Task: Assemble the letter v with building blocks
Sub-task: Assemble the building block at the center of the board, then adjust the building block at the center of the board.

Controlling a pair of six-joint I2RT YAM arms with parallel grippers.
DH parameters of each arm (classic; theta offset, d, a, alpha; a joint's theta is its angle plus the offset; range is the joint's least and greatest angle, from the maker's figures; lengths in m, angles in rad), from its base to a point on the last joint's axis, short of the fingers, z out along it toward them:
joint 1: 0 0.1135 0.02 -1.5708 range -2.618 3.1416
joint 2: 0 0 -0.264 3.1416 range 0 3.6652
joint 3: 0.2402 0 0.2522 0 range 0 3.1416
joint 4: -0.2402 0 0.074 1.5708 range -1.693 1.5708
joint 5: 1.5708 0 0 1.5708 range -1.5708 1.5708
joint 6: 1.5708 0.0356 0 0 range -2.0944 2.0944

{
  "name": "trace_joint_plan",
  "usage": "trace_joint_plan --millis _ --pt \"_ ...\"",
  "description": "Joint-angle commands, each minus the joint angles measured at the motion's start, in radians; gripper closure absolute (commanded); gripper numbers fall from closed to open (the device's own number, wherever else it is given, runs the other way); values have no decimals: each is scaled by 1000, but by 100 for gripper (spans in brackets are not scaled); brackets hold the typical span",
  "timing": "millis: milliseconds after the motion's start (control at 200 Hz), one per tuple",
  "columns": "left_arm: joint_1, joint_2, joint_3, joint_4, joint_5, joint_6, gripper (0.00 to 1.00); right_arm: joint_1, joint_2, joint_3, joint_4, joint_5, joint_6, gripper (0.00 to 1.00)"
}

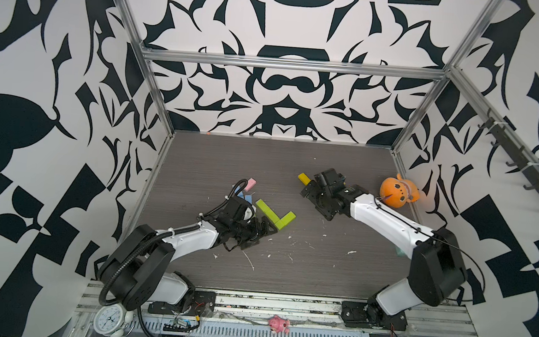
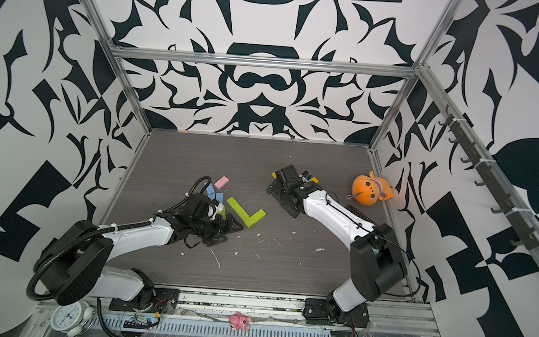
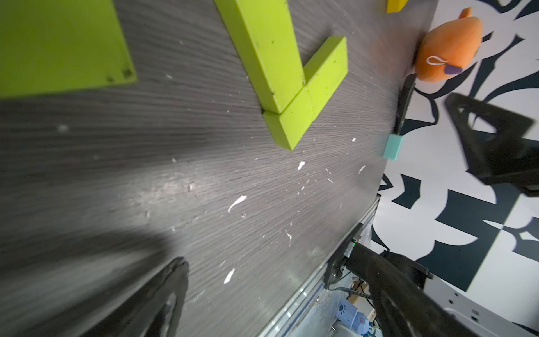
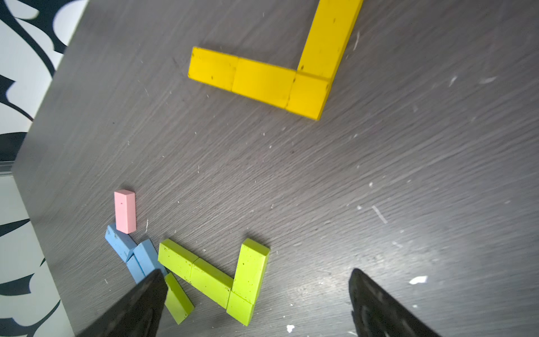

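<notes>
Lying on the counter (image 1: 319,272), green blocks (image 1: 266,212) meet in a corner, with open room at 5 o'clock. Yellow blocks (image 4: 262,78) at 1 o'clock show most fully in the right wrist view. Spread, empty: left jaws, right jaws.

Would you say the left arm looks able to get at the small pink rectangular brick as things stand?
Probably yes: the pink brick lies uncovered, close to the open, empty left gripper; only light blue bricks, crowding one end, might hamper a grasp.
</notes>
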Motion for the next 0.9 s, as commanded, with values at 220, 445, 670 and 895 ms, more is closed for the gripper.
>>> trace_joint_plan --millis 220,445,670,895 --pt "-65 168 90 105 -128 -106 1 -59 -93 30 -92 -51 -347 1" --pt "-81 247 134 113 -146 -136 1 -75 -82 29 -100 -64 -404 1" --pt "-99 291 155 125 -167 -163 1 -102 -87 24 -111 -81 -433 1" --pt "-101 319 166 136 -172 -173 1 -116 -100 17 -111 -93 -442 1"
